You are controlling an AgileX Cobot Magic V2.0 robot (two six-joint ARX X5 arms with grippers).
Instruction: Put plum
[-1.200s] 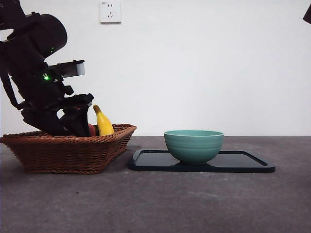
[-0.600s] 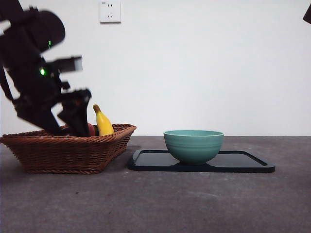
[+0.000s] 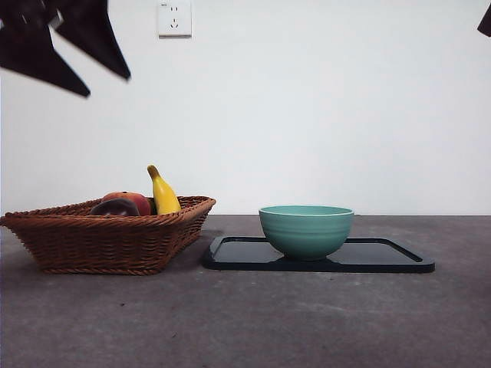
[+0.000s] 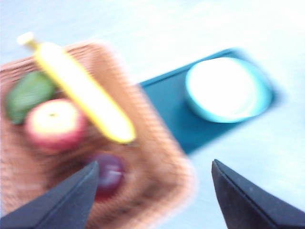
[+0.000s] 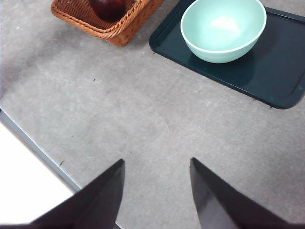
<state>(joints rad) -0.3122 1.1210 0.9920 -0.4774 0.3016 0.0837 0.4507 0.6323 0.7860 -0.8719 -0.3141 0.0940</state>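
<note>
The plum (image 3: pixel 113 208) is dark maroon and lies in the wicker basket (image 3: pixel 107 241) at the left, beside a red-orange fruit (image 3: pixel 132 201) and a banana (image 3: pixel 163 194). The blurred left wrist view shows the plum (image 4: pixel 108 174) near the basket's corner, and the right wrist view catches the plum (image 5: pixel 108 7) at the picture's edge. My left gripper (image 3: pixel 107 86) hangs high above the basket, open and empty; in its own view the left gripper (image 4: pixel 155 164) has its jaws spread wide. My right gripper (image 5: pixel 157 161) is open over bare table.
A teal bowl (image 3: pixel 306 230) stands on a dark tray (image 3: pixel 383 257) to the right of the basket. A green fruit (image 4: pixel 28 93) also lies in the basket. The table's edge (image 5: pixel 38 152) runs near the right gripper. The right arm (image 3: pixel 485 21) shows only as a black tip.
The left gripper has risen out of the basket to the top left with nothing in its jaws. The plum and red-orange fruit, hidden before, now show.
</note>
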